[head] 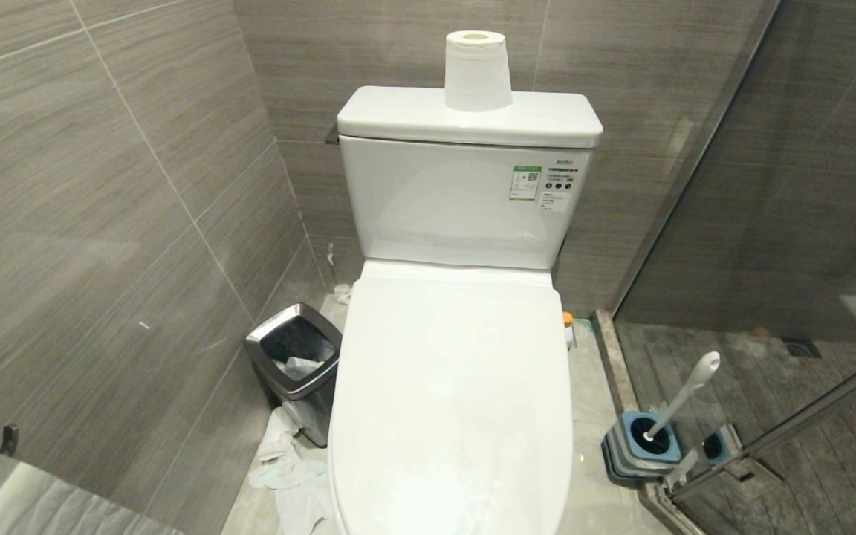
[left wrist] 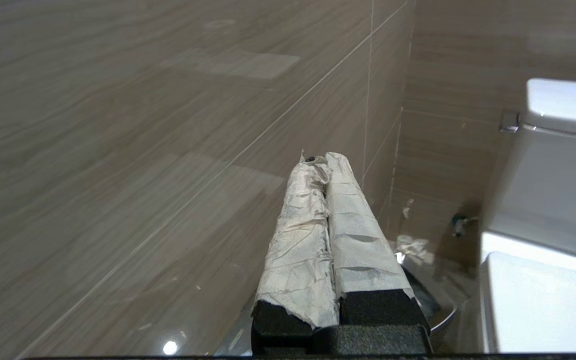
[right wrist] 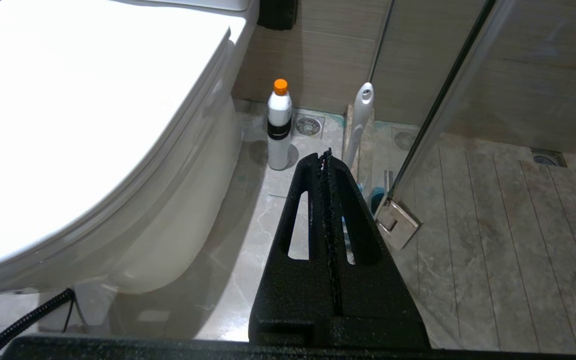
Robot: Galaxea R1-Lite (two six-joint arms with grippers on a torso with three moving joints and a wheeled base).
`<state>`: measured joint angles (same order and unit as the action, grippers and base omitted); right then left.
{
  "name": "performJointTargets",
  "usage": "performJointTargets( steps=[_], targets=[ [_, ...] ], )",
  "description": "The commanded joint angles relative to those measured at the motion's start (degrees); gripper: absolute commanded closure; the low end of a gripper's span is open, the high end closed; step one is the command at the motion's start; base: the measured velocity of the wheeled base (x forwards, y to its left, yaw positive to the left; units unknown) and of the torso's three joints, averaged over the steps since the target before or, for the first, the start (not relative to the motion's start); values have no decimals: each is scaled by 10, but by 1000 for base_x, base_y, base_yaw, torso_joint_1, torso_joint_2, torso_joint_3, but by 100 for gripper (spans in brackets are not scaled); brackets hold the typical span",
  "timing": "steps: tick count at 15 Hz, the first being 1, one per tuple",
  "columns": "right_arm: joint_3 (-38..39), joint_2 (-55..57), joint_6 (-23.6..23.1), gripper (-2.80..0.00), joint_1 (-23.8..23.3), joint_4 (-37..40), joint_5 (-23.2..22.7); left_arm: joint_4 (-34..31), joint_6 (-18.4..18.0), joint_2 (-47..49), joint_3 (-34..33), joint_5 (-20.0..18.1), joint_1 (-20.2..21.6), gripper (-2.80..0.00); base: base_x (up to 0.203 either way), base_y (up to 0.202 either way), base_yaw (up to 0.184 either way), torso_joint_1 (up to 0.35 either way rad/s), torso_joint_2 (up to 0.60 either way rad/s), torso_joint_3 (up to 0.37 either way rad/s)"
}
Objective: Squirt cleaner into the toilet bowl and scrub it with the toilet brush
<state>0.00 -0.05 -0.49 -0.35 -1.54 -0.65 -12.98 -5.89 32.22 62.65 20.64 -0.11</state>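
Note:
The toilet bowl (right wrist: 168,225) is covered by its shut white lid (head: 450,401), so the basin is hidden. The cleaner, a small white bottle with an orange cap (right wrist: 279,125), stands on the floor by the toilet's right side; only its cap (head: 568,319) peeks out in the head view. The toilet brush (head: 684,397) leans in its blue-and-grey holder (head: 640,446) by the glass door, and its handle (right wrist: 359,120) also shows from the right wrist. My right gripper (right wrist: 324,155) is shut and empty, low beside the toilet. My left gripper (left wrist: 324,159), with tape-wrapped fingers, is shut and empty, facing the left wall above the bin. Neither arm shows in the head view.
A steel-rimmed black bin (head: 264,338) stands left of the toilet with crumpled paper (head: 290,468) on the floor by it. A toilet roll (head: 477,70) sits on the tank (head: 458,200). A glass shower door (head: 770,223) with a metal hinge (right wrist: 398,222) closes off the right.

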Motion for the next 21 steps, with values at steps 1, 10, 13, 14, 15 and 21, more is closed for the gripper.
performJointTargets(
  steps=[1, 10, 13, 14, 15, 21],
  targets=[
    [7, 0, 0, 0, 0, 0, -1, -1, -12, -58, -34, -15, 21, 0, 0, 0, 0, 0, 0, 0],
    [7, 0, 0, 0, 0, 0, -1, 1, -31, -200, -223, -43, 19, 0, 0, 0, 0, 0, 0, 0],
    [7, 0, 0, 0, 0, 0, -1, -1, -49, -260, -287, -54, 8, 0, 0, 0, 0, 0, 0, 0],
    [7, 0, 0, 0, 0, 0, -1, 0, -58, -281, -304, -76, 7, 0, 0, 0, 0, 0, 0, 0],
    [7, 0, 0, 0, 0, 0, -1, -1, -61, -298, -324, -117, 6, 0, 0, 0, 0, 0, 0, 0],
    [7, 0, 0, 0, 0, 0, -1, 116, -45, -322, -386, -152, 5, 0, 0, 0, 0, 0, 0, 0]
  ],
)
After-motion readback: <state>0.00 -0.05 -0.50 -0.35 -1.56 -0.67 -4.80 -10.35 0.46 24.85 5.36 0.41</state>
